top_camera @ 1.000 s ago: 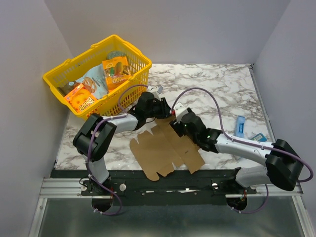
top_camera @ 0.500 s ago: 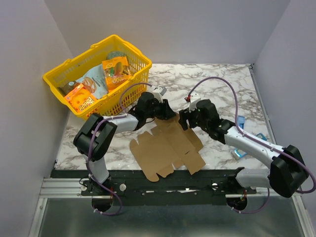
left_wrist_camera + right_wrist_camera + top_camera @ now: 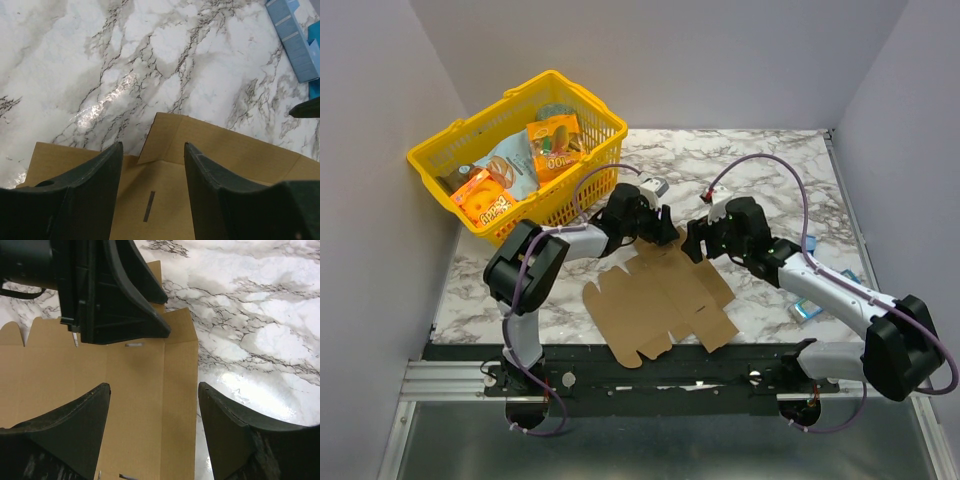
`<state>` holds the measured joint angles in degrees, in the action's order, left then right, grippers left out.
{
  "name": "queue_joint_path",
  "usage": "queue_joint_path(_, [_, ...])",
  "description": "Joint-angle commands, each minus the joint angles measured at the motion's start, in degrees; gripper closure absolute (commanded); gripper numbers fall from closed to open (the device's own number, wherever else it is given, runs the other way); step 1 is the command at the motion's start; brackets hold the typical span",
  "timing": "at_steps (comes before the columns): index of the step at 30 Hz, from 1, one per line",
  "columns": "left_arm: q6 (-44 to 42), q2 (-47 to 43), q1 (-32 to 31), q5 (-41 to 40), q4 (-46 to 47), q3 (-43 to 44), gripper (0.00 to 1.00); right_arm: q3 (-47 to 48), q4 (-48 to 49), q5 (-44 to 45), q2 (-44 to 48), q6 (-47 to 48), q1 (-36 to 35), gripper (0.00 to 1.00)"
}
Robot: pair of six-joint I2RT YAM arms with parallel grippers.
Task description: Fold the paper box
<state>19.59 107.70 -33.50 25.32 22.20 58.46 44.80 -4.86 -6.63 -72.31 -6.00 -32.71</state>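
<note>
The paper box [image 3: 660, 300] is a flat brown die-cut sheet lying on the marble table near the front edge. My left gripper [image 3: 665, 228] is open over the sheet's far edge. In the left wrist view [image 3: 152, 150] its fingers straddle a small flap of the cardboard [image 3: 225, 150] and hold nothing. My right gripper [image 3: 692, 243] is open just right of it, above the sheet's far right corner. In the right wrist view [image 3: 153, 386] the cardboard [image 3: 140, 405] lies between and below its fingers, and the left gripper [image 3: 115, 295] sits close ahead.
A yellow basket [image 3: 592, 98] with printed snack packs stands at the back left, close behind the left arm. A small blue packet [image 3: 807, 255] and another [image 3: 803, 310] lie at the right, also seen in the left wrist view [image 3: 295, 40].
My right gripper has turned almost in place near the sheet's far edge. My left gripper has come down slightly and opened wider at that edge. The sheet has stayed flat.
</note>
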Motion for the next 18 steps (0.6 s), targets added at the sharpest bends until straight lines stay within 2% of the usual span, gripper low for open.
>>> queue_joint_path(1, [-5.44, 2.6, 0.01, 2.89, -2.24, 3.85, 0.35, 1.08, -1.03, -2.94, 1.73, -0.77, 0.89, 0.21])
queue_joint_path(11, [-6.59, 7.96, 0.62, 12.91, -4.61, 8.51, 0.38, 0.47, -1.11, -3.56, 3.49, -0.77, 1.86, 0.21])
queue_joint_path(15, [-7.11, 9.19, 0.71, 14.14, -6.11, 9.48, 0.5, 0.29, -1.11, -3.65, 3.93, -0.86, 2.12, 0.21])
queue_joint_path(16, [-7.2, 9.19, 0.71, 14.32, -6.11, 9.48, 0.56, 0.21, -1.11, -3.56, 4.11, -0.86, 2.12, 0.21])
queue_joint_path(18, [-7.2, 9.37, 0.8, 15.19, -5.85, 9.48, 0.63, 0.2, -1.11, -3.47, 4.29, -0.86, 2.21, 0.21])
